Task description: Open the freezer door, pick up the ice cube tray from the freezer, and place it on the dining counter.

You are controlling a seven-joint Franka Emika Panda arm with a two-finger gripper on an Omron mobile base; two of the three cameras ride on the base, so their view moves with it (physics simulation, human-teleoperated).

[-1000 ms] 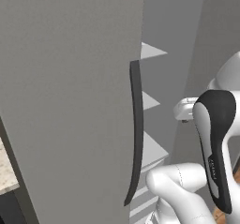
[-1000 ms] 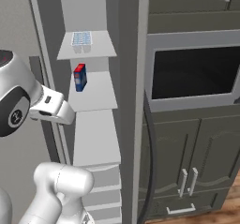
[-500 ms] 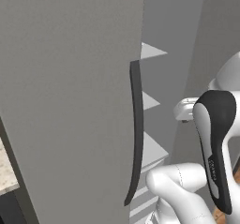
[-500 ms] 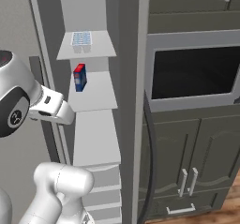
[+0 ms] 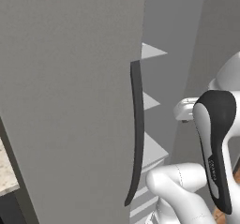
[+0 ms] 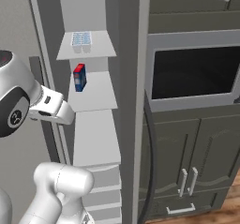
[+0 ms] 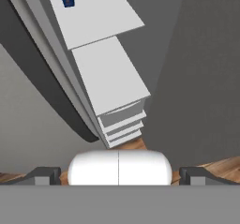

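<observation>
Freezer door stood open to the right of the exposed shelves; pale gridded ice cube tray sat upper left; end effector spread.

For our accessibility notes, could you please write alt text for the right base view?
An open freezer shows pale shelves: an ice cube tray on the upper one, a small blue and red box on the next. The robot's white arm rises at the lower left, and a dark oven cabinet stands to the right.
</observation>
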